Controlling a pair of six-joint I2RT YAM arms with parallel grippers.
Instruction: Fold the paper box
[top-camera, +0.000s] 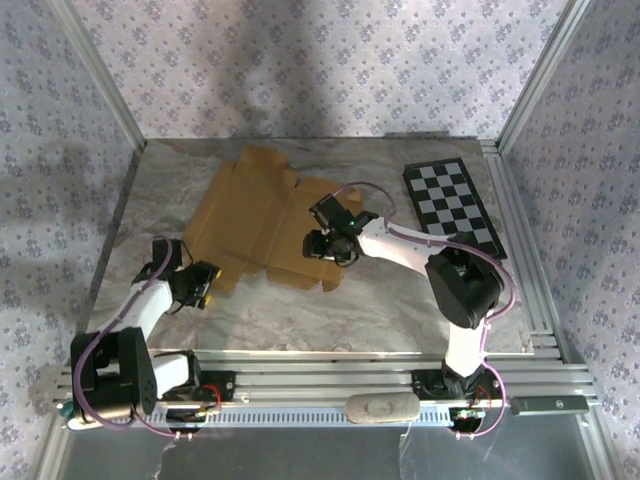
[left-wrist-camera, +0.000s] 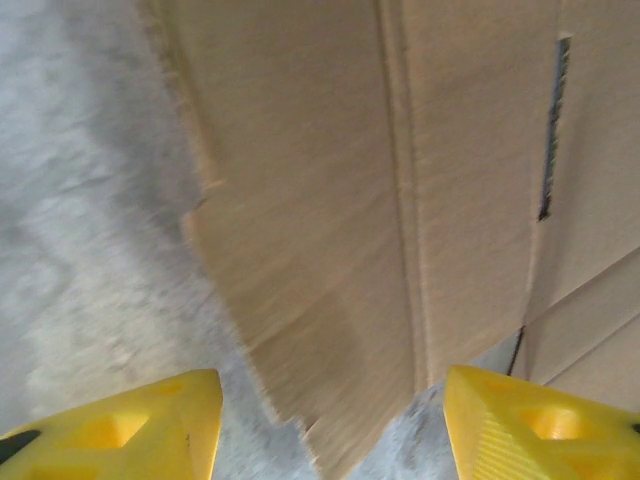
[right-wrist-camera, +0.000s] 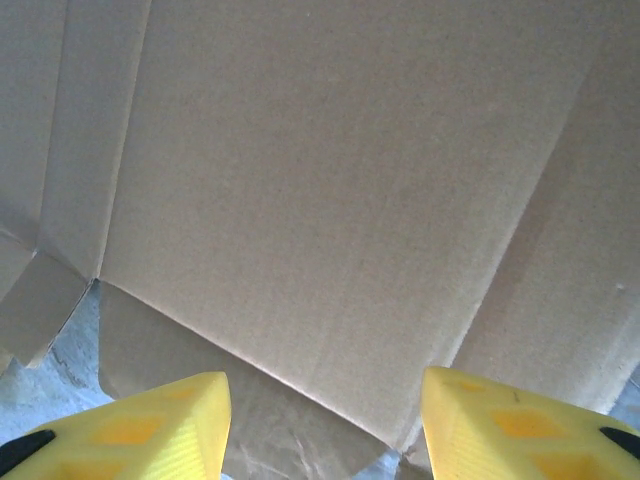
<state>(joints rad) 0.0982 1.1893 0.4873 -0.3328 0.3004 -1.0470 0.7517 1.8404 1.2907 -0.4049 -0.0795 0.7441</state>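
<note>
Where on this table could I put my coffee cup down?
Bare table lies in the near strip between the paper box and the arm bases. Crowded: left gripper and right gripper at the box, checkerboard far right.

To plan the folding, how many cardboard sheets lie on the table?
1. The paper box lies unfolded at the middle of the table, left of the checkerboard. Another beneath it could be hidden.

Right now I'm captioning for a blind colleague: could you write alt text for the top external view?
A flat, unfolded tan paper box lies on a grey marbled table, the right gripper over its right edge and the left gripper by its near-left corner. A black-and-white checkerboard lies at the table's far right.
</note>
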